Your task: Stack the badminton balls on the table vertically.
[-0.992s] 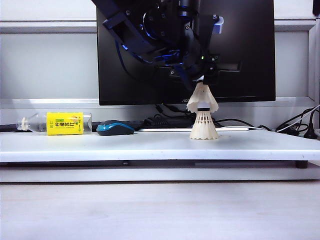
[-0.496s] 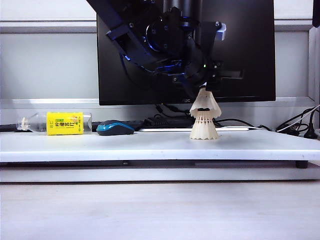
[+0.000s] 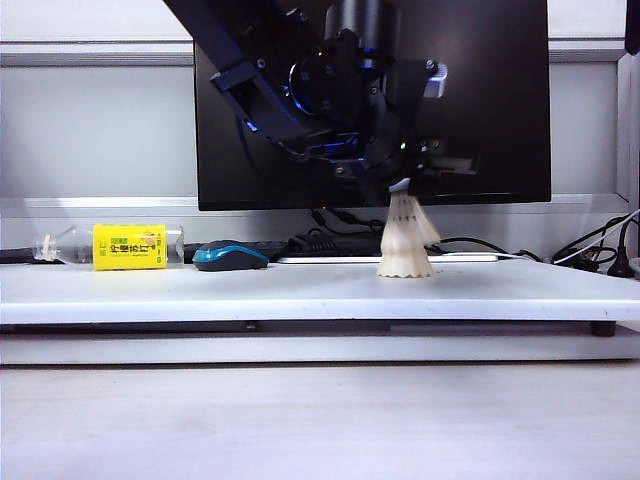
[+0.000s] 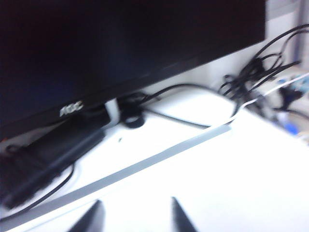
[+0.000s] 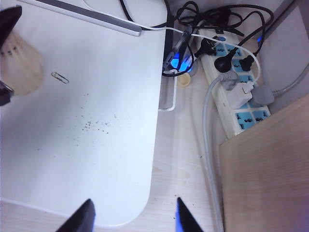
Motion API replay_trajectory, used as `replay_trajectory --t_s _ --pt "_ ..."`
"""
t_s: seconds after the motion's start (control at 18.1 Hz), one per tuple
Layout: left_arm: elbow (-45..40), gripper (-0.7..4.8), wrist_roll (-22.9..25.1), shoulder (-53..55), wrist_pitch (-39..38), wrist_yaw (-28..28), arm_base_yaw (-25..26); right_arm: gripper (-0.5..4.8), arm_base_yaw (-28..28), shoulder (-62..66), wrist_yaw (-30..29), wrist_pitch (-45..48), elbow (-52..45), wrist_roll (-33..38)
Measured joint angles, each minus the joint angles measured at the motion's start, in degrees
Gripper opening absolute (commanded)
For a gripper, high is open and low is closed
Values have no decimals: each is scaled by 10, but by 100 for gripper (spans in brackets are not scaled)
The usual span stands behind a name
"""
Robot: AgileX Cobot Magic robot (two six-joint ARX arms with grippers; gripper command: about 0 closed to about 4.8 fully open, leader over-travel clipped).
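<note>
Two white badminton balls stand stacked on the white table [image 3: 200,290] in front of the monitor. The lower one [image 3: 405,262] rests skirt down; the upper one [image 3: 404,215] sits over it, blurred and leaning slightly right. My left gripper [image 3: 403,178] hangs just above the stack's cork tip. In the left wrist view the left gripper [image 4: 135,208] is open with only bare table between its fingers. My right gripper [image 5: 134,205] is open over the table's rounded corner, holding nothing. The right wrist view shows a shuttlecock skirt [image 5: 19,63] at its edge.
A bottle with a yellow label [image 3: 115,246] and a blue mouse [image 3: 230,256] lie at the table's left. A black monitor [image 3: 480,100] stands behind. A paper clip [image 5: 60,77] lies near the stack. A power strip [image 5: 236,92] with cables and a wooden board [image 5: 270,174] lie beyond the table's right end.
The left gripper lowered the upper shuttlecock onto the lower one. The upper one now sits deeper and leans a little to the right.
</note>
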Motion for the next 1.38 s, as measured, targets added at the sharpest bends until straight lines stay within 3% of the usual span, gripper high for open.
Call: replay_trajectory --t_s 0.11,0.28,0.39,0.61,0.72,0.99,1.16,1.38 --pt "0 193 0 0 -2 -6 2 210 0 0 0 0 0 0" --pt "0 287 7 -2 -4 -26 2 210 0 0 0 0 0 0" --pt "-1 287 44 -31 -21 -54 2 210 0 0 0 8 0 0" --pt "0 281 56 -152 -87 -63 10 209 0 -1 0 45 0 10" --pt "0 276 56 -242 -202 -59 16 197 0 -37 0 50 -1 10" --pt "0 268 40 -476 -321 -10 28 197 0 -195 -20 128 2 -5" --pt "-15 267 40 -639 -437 0 28 197 0 -287 -19 66 2 -5" --pt "-138 267 41 -877 -471 3 27 197 0 -354 -28 17 -32 -5"
